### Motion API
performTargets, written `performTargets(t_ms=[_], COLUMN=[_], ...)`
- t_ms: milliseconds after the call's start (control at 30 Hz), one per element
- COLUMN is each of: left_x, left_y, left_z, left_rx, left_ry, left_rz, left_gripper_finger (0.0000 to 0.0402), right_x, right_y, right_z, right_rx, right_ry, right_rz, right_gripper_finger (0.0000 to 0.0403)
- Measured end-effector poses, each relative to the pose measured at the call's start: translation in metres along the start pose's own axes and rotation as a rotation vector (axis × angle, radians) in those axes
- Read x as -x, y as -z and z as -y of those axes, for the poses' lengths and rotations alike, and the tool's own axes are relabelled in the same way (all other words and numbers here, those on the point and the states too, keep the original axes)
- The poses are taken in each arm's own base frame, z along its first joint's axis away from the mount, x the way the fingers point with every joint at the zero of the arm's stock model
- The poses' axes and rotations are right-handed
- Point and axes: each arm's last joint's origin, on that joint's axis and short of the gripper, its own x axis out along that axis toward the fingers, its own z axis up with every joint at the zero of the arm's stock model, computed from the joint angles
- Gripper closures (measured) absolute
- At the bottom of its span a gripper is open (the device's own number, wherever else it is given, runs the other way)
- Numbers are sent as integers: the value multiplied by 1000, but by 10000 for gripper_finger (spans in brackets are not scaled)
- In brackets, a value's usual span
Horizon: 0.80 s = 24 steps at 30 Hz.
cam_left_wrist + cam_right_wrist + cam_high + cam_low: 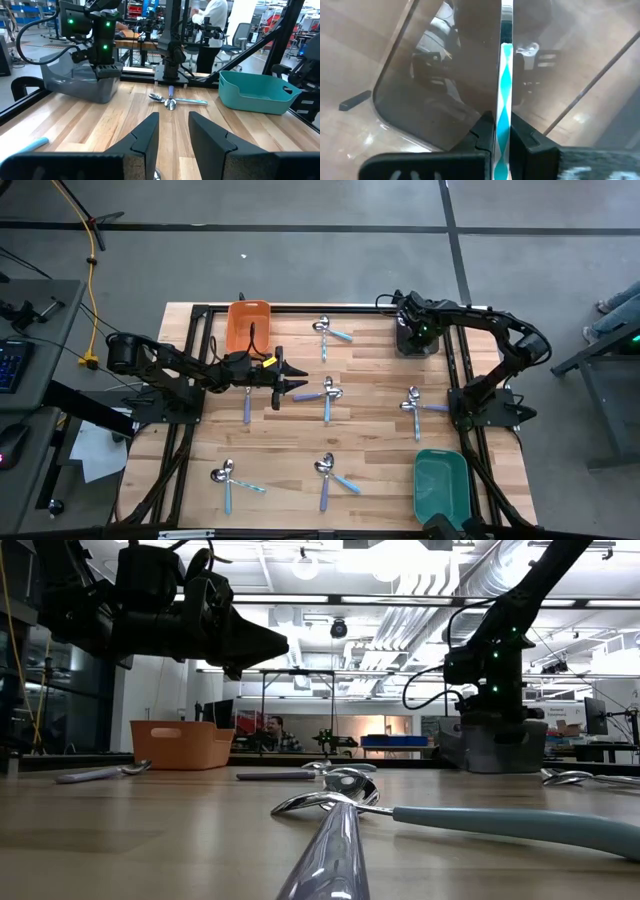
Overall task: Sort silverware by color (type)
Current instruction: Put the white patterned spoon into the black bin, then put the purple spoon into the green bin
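The left end effector (pixel 297 385) hovers over the middle of the wooden tabletop (pixel 370 435), its fingers (pixel 145 137) narrowly parted and empty, just beside a crossed pair of spoons (pixel 327 393). The right end effector (pixel 415 332) hangs over the grey bin (pixel 417 345) at the far edge, pinched tight on a teal-handled utensil (pixel 504 107) held above the bin's inside. More crossed pairs of spoons lie scattered across the boards, near the orange bin (pixel 247 323) and the green bin (pixel 441 483)
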Motion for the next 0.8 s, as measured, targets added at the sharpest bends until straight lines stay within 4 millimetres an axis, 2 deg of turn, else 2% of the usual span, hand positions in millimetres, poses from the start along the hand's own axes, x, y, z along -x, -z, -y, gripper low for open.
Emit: performTargets(t_ms=[133,300,533,800], left_x=[0,0,0,0], left_y=[0,0,0,0], left_z=[0,0,0,0], left_rx=[0,0,0,0], left_ry=[0,0,0,0], left_rz=[0,0,0,0], left_gripper_finger=[304,304,304,304], right_x=[0,1,15,36], right_y=[0,-2,-10,-19], right_z=[0,0,2,-1], right_rx=[-4,-10,-8,20], right_ry=[3,9,17,16], right_rz=[3,3,-12,8], right_gripper_finger=[389,360,322,335])
